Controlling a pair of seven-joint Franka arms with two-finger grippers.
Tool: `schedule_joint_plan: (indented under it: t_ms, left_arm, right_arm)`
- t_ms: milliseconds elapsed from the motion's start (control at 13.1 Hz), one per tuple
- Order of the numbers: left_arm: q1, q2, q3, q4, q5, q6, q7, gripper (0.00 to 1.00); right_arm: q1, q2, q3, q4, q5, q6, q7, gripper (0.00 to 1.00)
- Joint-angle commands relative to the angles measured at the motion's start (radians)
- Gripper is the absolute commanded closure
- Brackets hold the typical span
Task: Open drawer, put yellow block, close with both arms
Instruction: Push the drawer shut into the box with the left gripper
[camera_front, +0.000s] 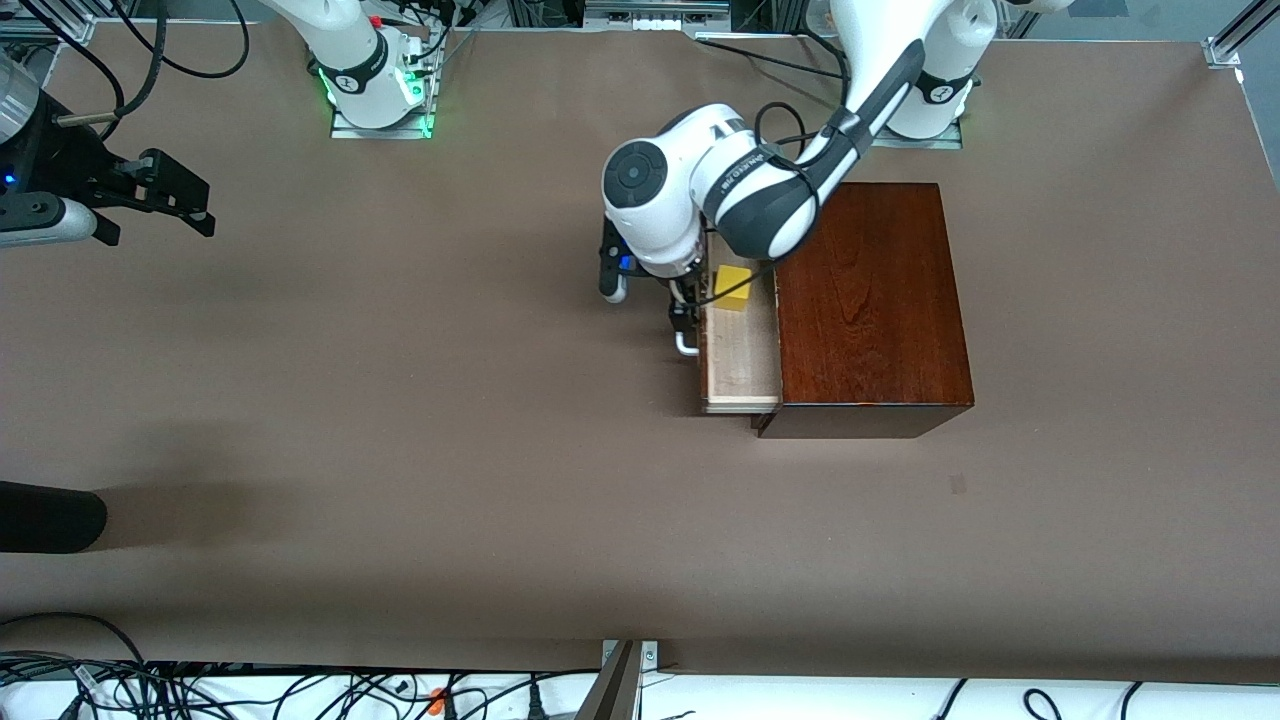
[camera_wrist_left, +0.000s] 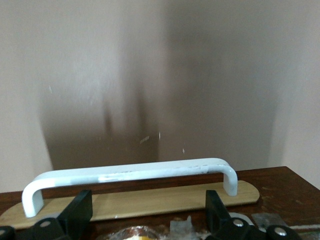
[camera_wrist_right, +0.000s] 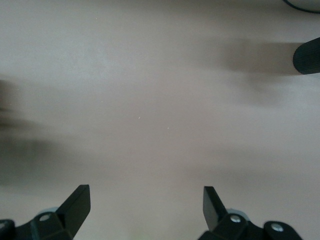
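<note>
One step left, closing: yellow block (camera_front: 732, 288) sits in the half-open drawer (camera_front: 741, 360), left gripper (camera_front: 686, 318) spread wide by the handle (camera_wrist_left: 131, 172) at the drawer's 9 o'clock, right gripper (camera_front: 180, 195) idle, wide, empty; push squarely.

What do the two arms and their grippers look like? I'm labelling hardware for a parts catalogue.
Both arms are glossy white with rounded joints. The left arm has dark grey bands, a dark round joint cap and a black cable looped along it. The left gripper and right gripper have black wedge-shaped fingers. The right arm's base glows green.
</note>
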Motion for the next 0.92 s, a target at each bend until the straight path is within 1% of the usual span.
schedule_joint_plan:
  t_ms: [0,382,764,840]
  left_arm:
    - [0.03,-0.045,0.002,-0.019,0.048,-0.062,0.01,0.0]
    - [0.057,-0.051,0.002,-0.03,0.057,-0.165,0.007,0.0]
    - [0.14,-0.051,0.0,-0.05,0.058,-0.183,0.007,0.0]
    - [0.14,-0.051,0.0,-0.042,0.058,-0.18,0.005,0.0]
  right_arm:
    - [-0.004,-0.004,0.001,0.004,-0.005,0.002,0.002,0.0]
    - [-0.002,-0.003,0.001,0.004,-0.003,0.005,0.002,0.0]
    - [-0.001,-0.004,0.002,0.002,-0.002,0.004,0.002,0.0]
    - [-0.001,-0.004,0.002,0.002,-0.003,0.002,0.002,0.0]
